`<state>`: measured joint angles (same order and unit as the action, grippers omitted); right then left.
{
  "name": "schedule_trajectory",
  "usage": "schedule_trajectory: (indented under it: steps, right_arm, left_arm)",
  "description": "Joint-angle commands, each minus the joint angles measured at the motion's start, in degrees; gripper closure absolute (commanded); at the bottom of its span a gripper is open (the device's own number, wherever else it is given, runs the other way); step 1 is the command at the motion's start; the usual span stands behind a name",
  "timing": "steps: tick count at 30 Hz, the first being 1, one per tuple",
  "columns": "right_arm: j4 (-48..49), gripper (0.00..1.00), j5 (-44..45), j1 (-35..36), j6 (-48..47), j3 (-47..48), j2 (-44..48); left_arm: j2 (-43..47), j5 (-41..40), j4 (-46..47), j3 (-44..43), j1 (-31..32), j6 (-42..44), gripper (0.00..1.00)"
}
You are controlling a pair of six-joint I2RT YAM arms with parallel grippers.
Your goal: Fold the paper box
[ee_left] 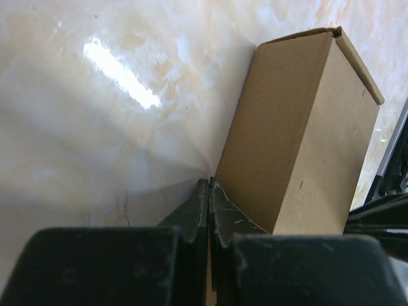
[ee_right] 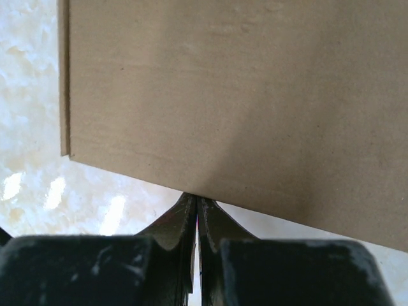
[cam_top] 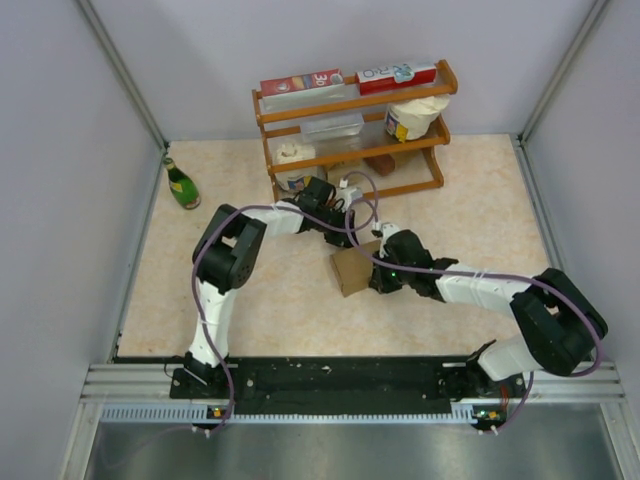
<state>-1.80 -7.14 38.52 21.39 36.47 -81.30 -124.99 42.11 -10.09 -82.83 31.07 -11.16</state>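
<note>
Seemingly closing up the paper box (cam_top: 352,270), already a carton at mid-table (cam_top: 250,300), with left fingers (ee_left: 220,207) and right fingers (ee_right: 182,217) each pressed together, empty, tips at its walls. Next, likely: pushing the box to lie flat on the table.

Two arms, both bent at the elbow and reaching inward, jaws closed
Left arm (cam_top: 228,262): elbow raised, forearm stretched to the right, left gripper (ee_left: 209,189) with fingers pressed together, empty. Right arm (cam_top: 520,310): elbow folded at the far right, forearm stretched to the left, right gripper (ee_right: 196,203) with fingers pressed together, empty; the two grippers are near each other
</note>
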Motion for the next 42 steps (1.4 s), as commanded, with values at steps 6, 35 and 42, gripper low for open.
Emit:
schedule_trajectory:
  steps: [6,35,42]
  right_arm:
    - [9.7,1.00,6.5,0.4,-1.5,-3.0,3.4]
    - [-11.6,1.00,7.5,-0.5,12.6,-9.0,15.5]
    - [-7.7,1.00,7.4,-0.3,15.7,-8.3,8.1]
  left_arm:
    - [6.6,-2.4,-2.4,10.3,0.7,-4.7,1.00]
    - [29.2,-13.5,11.6,35.9,3.5,-18.4,1.00]
    - [27.8,-12.9,13.1,35.8,4.4,-19.1,1.00]
